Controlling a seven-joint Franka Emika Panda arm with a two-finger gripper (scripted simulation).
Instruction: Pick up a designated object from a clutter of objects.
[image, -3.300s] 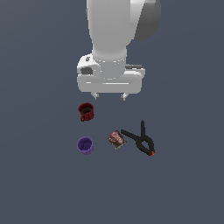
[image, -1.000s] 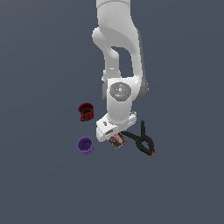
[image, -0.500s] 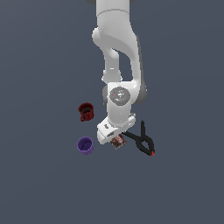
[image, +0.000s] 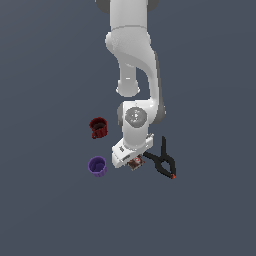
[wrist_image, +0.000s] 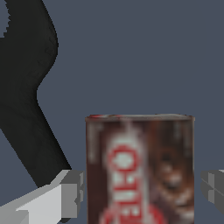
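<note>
The gripper (wrist_image: 142, 188) stands open, holding nothing, its 2 fingers (wrist_image: 72, 192) straddling the brown box (wrist_image: 140, 168) with gaps either side. The spring clamp (wrist_image: 26, 87) lies just beside. Pre-grasp step, I judge; next: close squarely on the box, then lift.

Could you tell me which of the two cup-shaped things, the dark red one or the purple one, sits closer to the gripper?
The purple cup. It sits just off the gripper, whereas the dark red mug sits further back.
</note>
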